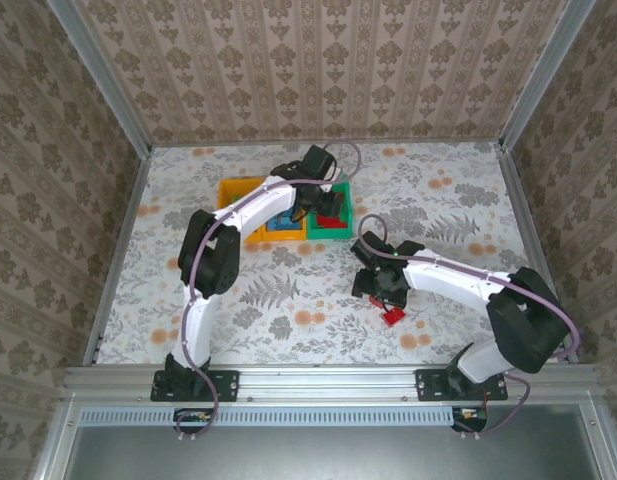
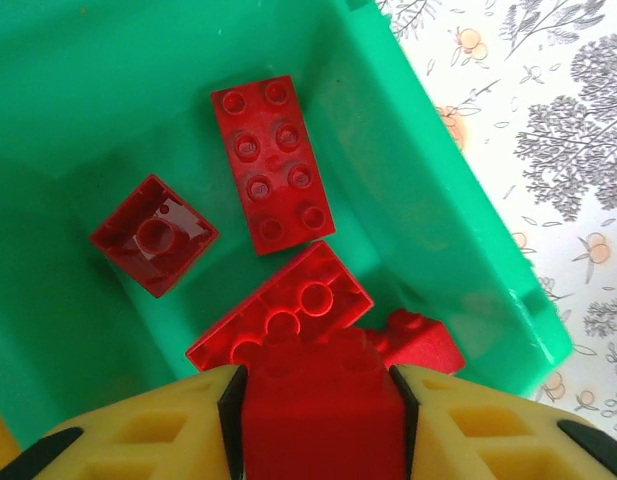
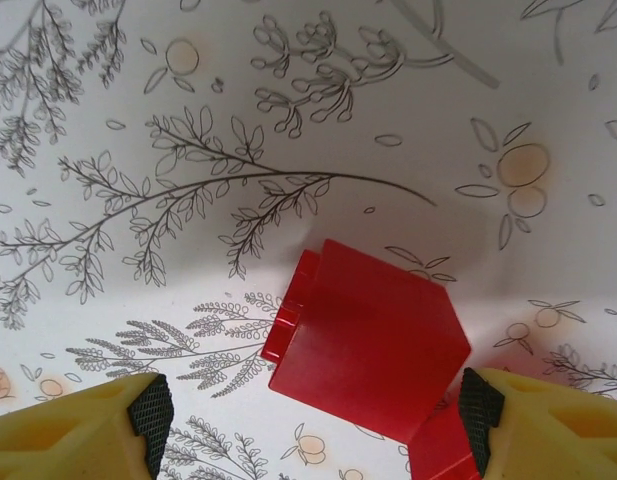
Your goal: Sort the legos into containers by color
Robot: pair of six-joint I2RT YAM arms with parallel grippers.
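The flowered tabletop (image 1: 438, 200) is carrying the green bin (image 2: 458, 270), where loose red bricks (image 2: 273, 165) are lying. The left pincer (image 2: 316, 400) is hanging over the bin's near end, pinching a held brick (image 2: 323, 425). Let go this close to the wall, it risks bouncing out. The right pincer (image 3: 315, 410) is standing spread around a skewed brick (image 3: 373, 350) on the tabletop, with a second brick (image 3: 438, 450) touching it. Closing here risks twisting it loose.

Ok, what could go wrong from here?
1. The left gripper grips a red brick over the green bin, above piled bricks; dropped, it may bounce out.
2. The open right gripper straddles a skewed brick with a second brick touching it; closing may twist it or grab both.
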